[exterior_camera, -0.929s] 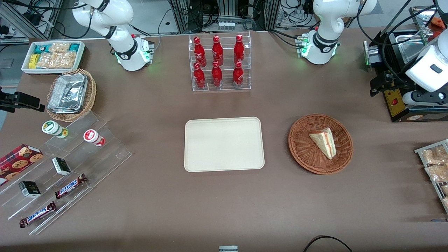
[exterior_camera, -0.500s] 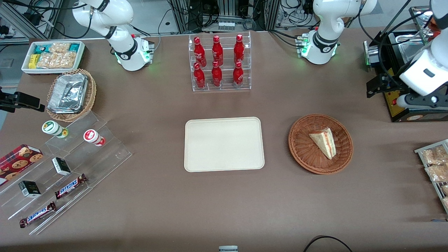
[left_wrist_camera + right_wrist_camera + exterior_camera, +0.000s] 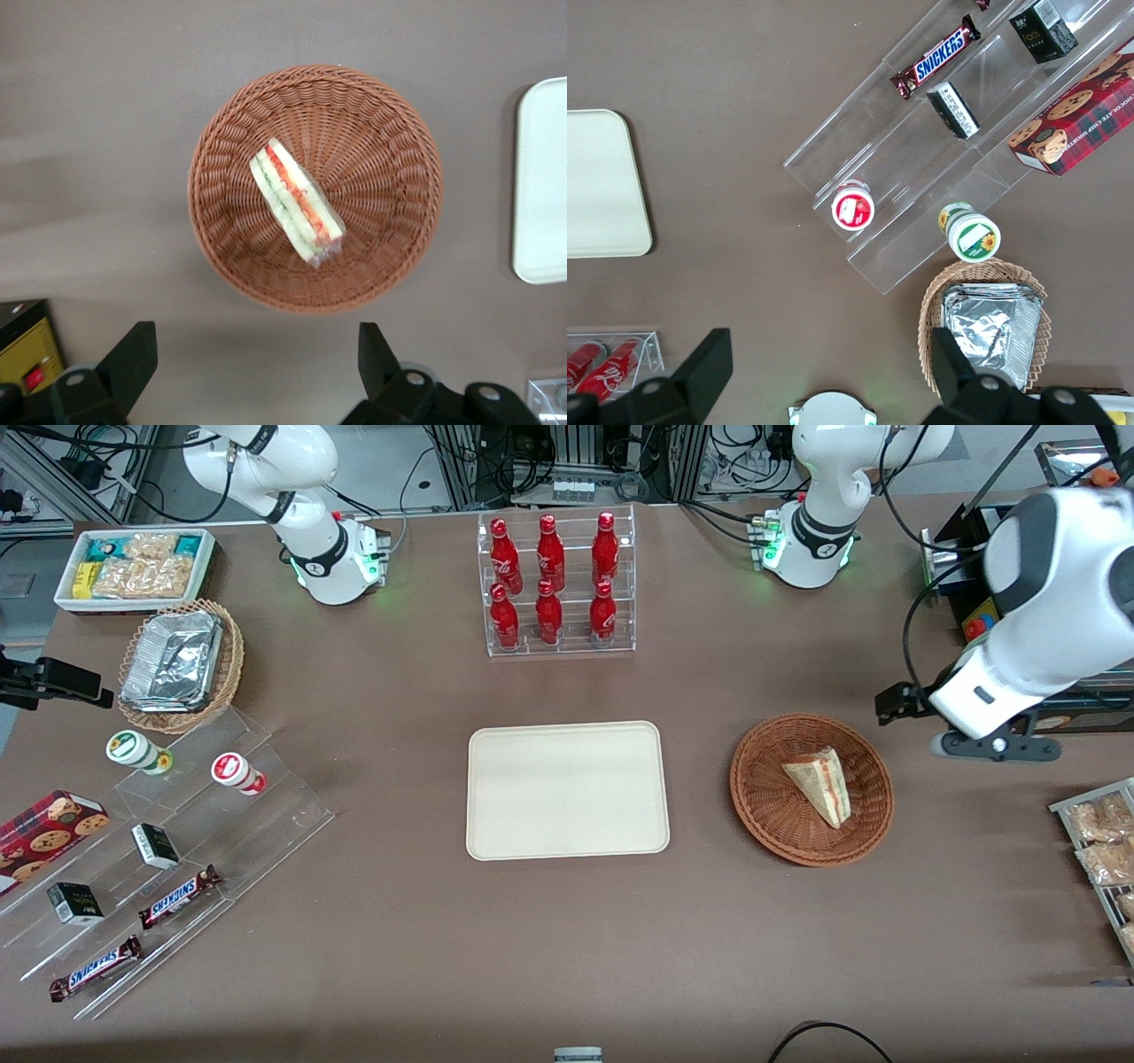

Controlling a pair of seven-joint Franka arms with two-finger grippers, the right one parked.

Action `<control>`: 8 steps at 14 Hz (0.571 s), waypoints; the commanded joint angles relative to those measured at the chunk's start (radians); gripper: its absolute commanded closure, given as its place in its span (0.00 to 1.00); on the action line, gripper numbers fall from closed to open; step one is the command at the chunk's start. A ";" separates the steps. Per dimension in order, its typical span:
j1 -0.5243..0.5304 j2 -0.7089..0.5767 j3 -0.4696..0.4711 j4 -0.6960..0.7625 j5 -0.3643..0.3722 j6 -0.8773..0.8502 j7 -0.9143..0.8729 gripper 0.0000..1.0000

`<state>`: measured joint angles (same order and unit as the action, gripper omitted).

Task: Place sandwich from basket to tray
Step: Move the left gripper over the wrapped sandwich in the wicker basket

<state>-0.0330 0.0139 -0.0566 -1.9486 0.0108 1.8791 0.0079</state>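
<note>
The sandwich [image 3: 819, 784] is a clear-wrapped wedge lying in the round reddish-brown wicker basket [image 3: 755, 797]. The cream tray [image 3: 567, 790] lies flat beside the basket, toward the parked arm's end, with nothing on it. My left gripper [image 3: 992, 746] hangs above the table just outside the basket's rim, toward the working arm's end. In the left wrist view the gripper [image 3: 255, 354] is open, its two dark fingers [image 3: 133, 354] wide apart over bare table, with nothing between them. That view also shows the sandwich [image 3: 295, 202], the basket [image 3: 221, 221] and an edge of the tray [image 3: 542, 177].
A clear rack of red bottles [image 3: 554, 584] stands farther from the front camera than the tray. A black machine with a yellow panel [image 3: 979, 615] and a rack of snack packets [image 3: 1103, 850] sit at the working arm's end. Acrylic steps with snacks [image 3: 168, 841] occupy the parked arm's end.
The left arm has swung from the table's working-arm end toward the basket and nearer the front camera. The sandwich, basket and tray have not moved.
</note>
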 commanded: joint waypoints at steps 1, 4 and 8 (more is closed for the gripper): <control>-0.005 -0.055 0.001 -0.183 0.009 0.189 -0.034 0.00; -0.008 -0.052 -0.002 -0.289 0.011 0.351 -0.130 0.00; -0.039 -0.038 -0.003 -0.373 0.011 0.510 -0.487 0.00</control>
<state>-0.0589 0.0080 -0.0606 -2.2502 0.0103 2.3035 -0.3194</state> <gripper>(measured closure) 0.000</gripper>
